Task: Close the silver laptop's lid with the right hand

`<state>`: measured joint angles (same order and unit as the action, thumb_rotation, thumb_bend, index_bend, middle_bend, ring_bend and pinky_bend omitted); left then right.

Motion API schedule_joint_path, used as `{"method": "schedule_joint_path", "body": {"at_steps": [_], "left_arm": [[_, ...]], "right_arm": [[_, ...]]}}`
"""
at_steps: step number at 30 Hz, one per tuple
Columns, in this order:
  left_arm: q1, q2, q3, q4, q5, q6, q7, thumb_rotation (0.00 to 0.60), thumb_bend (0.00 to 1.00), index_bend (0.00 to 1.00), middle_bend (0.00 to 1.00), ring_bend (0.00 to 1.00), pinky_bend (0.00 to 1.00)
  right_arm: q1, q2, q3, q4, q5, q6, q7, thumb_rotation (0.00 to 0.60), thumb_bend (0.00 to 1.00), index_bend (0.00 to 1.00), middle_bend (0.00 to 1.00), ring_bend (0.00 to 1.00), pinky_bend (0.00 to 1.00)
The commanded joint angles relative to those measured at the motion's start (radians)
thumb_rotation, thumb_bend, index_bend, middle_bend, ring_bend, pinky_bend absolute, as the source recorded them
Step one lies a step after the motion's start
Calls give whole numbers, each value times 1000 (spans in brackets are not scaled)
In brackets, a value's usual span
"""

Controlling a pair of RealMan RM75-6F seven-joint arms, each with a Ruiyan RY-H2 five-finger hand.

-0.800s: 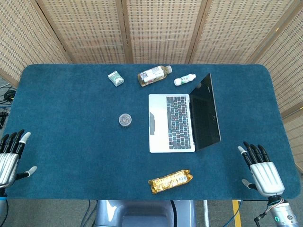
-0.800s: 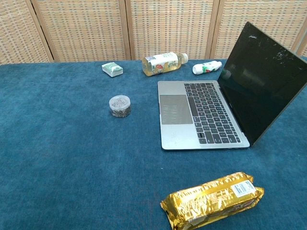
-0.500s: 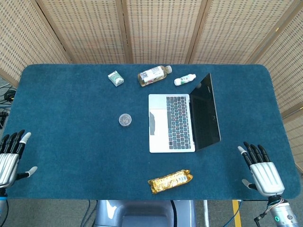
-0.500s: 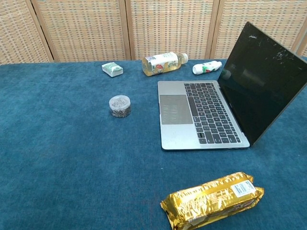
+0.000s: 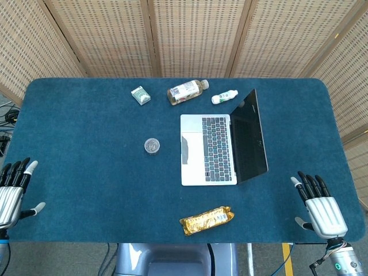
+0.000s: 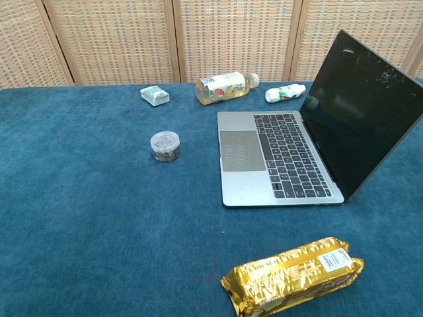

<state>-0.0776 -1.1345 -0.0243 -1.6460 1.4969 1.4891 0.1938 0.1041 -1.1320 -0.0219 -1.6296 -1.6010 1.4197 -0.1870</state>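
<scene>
The silver laptop (image 5: pixel 208 148) (image 6: pixel 264 153) lies open on the blue table, its keyboard facing left and its dark screen (image 5: pixel 250 138) (image 6: pixel 360 112) standing up on the right side. My right hand (image 5: pixel 319 207) hovers open above the table's front right corner, well below and to the right of the screen, holding nothing. At the front left edge my left hand (image 5: pixel 12 190) is open and empty too. Neither hand shows in the chest view.
A gold snack pack (image 5: pixel 207 219) (image 6: pixel 294 276) lies in front of the laptop. A small round tin (image 5: pixel 152 145) (image 6: pixel 165 145) sits to its left. Behind it lie a juice bottle (image 5: pixel 187 91), a small white bottle (image 5: pixel 224 97) and a green-white box (image 5: pixel 140 95).
My right hand has slipped a little toward the front right corner. Nothing else has moved either.
</scene>
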Motion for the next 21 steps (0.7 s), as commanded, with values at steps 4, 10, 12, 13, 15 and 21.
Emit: {"method": "schedule_joint_path", "body": {"at_steps": [4,10,12,13,15,21], "left_arm": [[3,4,-1,-2,3,8,-8,600,1,0,0,0,0],[1,3,0,-1,3,3,-4,600,1,0,0,0,0],[1,3,1,-2,4,3,-2,600,0,0,0,0,0],[1,3,1,-2,4,3,-1,600,0,0,0,0,0],[1,2,2,-3,5,2,1,600,0,0,0,0,0],[3,2,2,-5,5,4,1,600,0,0,0,0,0]], "right_arm": [[-1,0,0,-3,-1,3,-5,600,53,29,0,0,0],[-2,0,4,-2,5,4,-5,600,53,29,0,0,0],[-3,1,4,0,7,3,-3,600,53,29,0,0,0],[-3,1,5,0,8,3,-3,600,53,29,0,0,0],[-3,1,7,2,14,3,0,600,53,29,0,0,0],[-5,1,19,7,27,12,3,600,66,29,0,0,0]]}}
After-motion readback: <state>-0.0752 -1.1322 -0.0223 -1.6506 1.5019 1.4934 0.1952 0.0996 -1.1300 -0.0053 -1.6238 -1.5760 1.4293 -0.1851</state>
